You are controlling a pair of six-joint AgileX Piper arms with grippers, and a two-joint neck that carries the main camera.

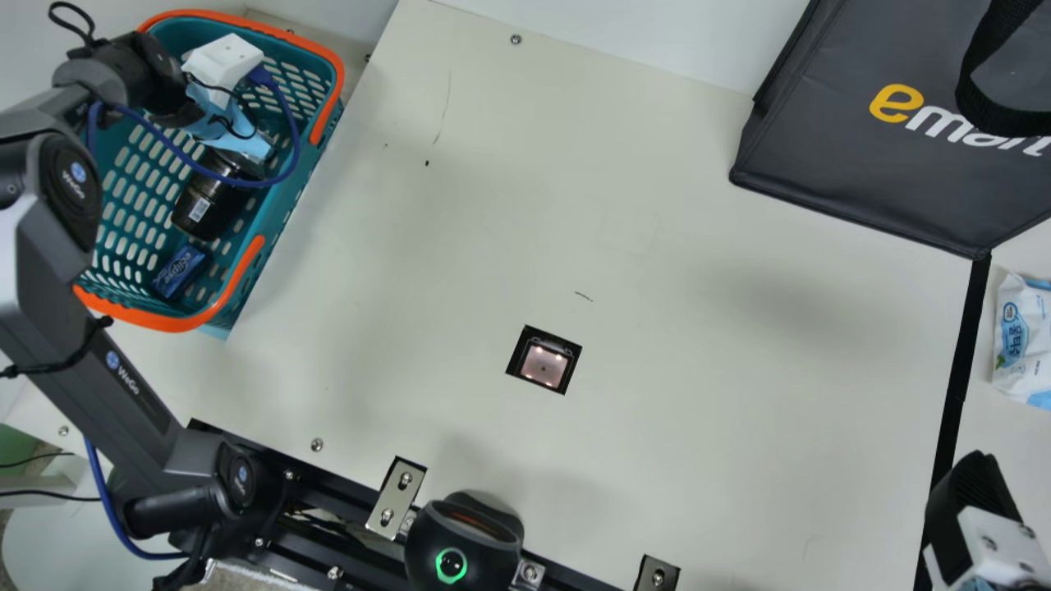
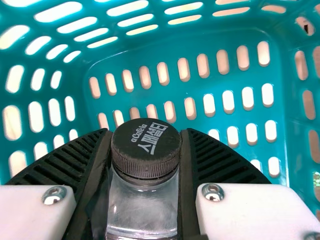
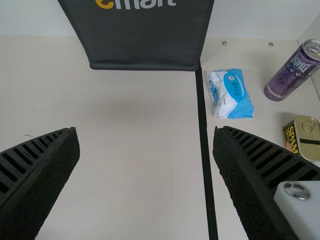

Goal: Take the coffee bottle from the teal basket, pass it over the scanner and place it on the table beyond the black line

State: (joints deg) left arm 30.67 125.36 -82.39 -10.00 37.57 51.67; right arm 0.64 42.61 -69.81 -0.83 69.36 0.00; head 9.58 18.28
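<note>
In the main view my left gripper (image 1: 234,135) reaches down into the teal basket (image 1: 283,215), over the dark coffee bottle (image 1: 207,201) lying there. The left wrist view has my left gripper (image 2: 145,155) shut on the bottle's neck, its ribbed fingers touching both sides just below the black cap (image 2: 146,142). The scanner (image 1: 543,365) sits in a square opening of the table. My right gripper (image 1: 973,501) is at the main view's lower right, by the black line (image 1: 959,369); in the right wrist view the right gripper (image 3: 146,150) stands open and empty.
A blue box (image 1: 181,271) lies in the basket near the bottle. The dark bag (image 1: 862,164) stands at the back right. Past the line are a wipes pack (image 3: 231,94), a purple can (image 3: 295,70) and a Spam tin (image 3: 303,137). A black device (image 1: 464,542) stands at the front edge.
</note>
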